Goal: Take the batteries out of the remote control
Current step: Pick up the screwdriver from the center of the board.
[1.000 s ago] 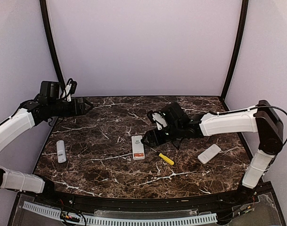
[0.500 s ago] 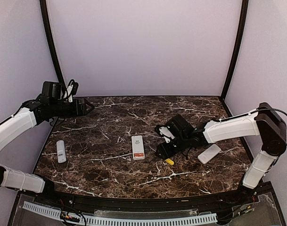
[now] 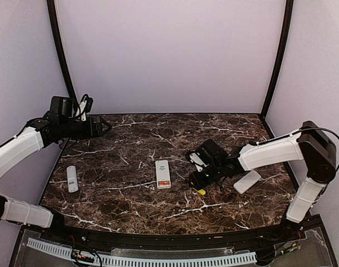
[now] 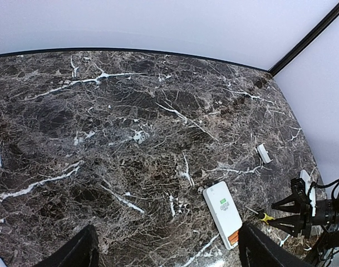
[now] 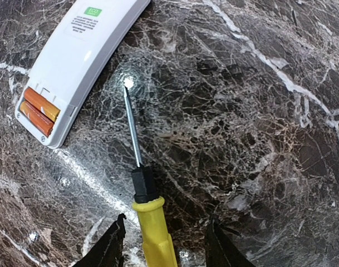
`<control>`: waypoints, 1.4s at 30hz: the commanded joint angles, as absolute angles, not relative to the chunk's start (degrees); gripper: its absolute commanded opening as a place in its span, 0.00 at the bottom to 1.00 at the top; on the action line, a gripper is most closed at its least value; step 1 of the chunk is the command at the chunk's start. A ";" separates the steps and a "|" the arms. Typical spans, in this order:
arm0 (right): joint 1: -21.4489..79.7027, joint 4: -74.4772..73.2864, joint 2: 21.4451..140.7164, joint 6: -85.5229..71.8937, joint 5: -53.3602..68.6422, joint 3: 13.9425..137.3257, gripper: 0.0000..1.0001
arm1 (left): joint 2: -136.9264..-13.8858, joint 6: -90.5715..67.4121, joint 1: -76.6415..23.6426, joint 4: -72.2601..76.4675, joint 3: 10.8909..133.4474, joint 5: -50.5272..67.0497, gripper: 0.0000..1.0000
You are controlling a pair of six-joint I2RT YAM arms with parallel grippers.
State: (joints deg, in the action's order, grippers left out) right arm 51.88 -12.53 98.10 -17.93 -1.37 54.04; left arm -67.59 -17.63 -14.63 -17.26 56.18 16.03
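- Your right gripper [image 5: 165, 225] hangs low over the counter [image 3: 124, 144]. Its jaws are apart, one on each side of the yellow handle of the screwdriver [image 5: 152, 217]. A gap shows on each side of the handle, so nothing is clamped.
- The screwdriver lies flat on the counter. Its metal shaft points toward the remote control [image 5: 86, 47], and the tip stops just short of the casing without touching it.
- The remote control lies back side up near the middle of the counter, with a green label showing. The battery compartment at its near end stands uncovered.
- The batteries [image 5: 40, 110] are two orange-red cells side by side, both seated in that compartment. You have none of them out on the counter.
- Your left gripper [image 4: 166, 242] is raised above the far left of the counter. Its fingers are wide apart with nothing between them, well away from the remote control.
- A white remote [image 3: 72, 178] lies near the left edge of the counter.
- A second white remote [image 3: 247, 181] lies on the right, just beside your right arm.
- A small white piece [image 4: 264, 153] lies alone on the counter beyond the remote control. I cannot tell what it is.
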 commanded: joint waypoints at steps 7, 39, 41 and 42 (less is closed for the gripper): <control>54.59 -13.18 101.26 -17.33 -5.96 55.37 0.40 | -68.20 -17.36 -14.68 -17.14 56.05 16.93 0.86; 54.51 -1.06 87.70 -17.11 9.69 61.49 0.00 | -66.14 -22.69 -19.26 -10.73 55.23 29.30 0.86; 53.96 -0.31 87.23 -17.23 12.95 62.68 0.00 | -66.24 -23.45 -20.97 -9.10 55.08 32.59 0.86; 53.83 -0.26 86.98 -17.23 14.13 63.37 0.00 | -66.26 -23.72 -21.61 -8.59 55.01 34.34 0.86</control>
